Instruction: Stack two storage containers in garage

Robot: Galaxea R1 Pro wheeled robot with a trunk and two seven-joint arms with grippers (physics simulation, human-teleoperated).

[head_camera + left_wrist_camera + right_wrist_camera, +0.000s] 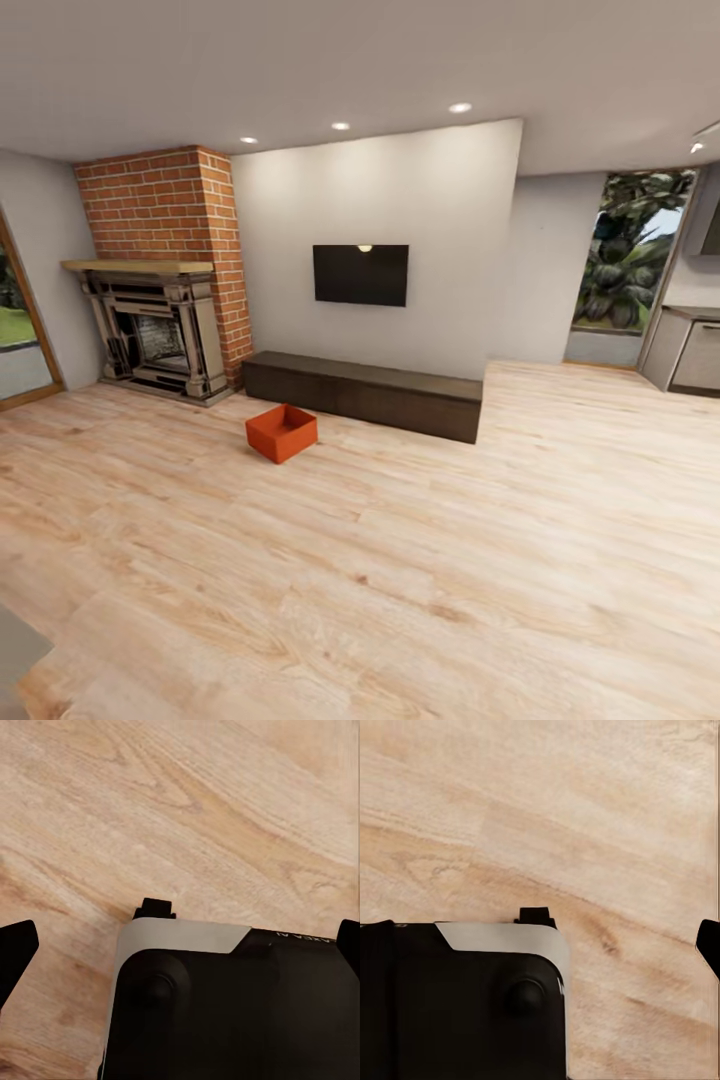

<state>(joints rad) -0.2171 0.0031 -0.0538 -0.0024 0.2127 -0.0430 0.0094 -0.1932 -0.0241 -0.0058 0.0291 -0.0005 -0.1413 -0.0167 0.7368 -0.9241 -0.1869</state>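
Observation:
One orange-red storage container (281, 432) sits on the light wood-plank floor (420, 560) of the living room, in front of the left end of a long dark TV bench (365, 394). It is open-topped, looks empty, and lies several steps ahead of me, left of centre. In the left wrist view my left gripper (180, 945) hangs open over the planks, one dark fingertip (15, 951) at each side edge, nothing between them. My right gripper (540, 937) is likewise open, with a fingertip (709, 945) at the picture's edge. Both hang above my own dark base (240, 1012).
A brick fireplace (160, 290) stands at the back left, with a wall TV (360, 274) above the bench. A glazed door (15, 330) is at far left, and a window (625, 265) and grey cabinet (695, 350) are at the right. Wide wood floor stretches between me and the bench.

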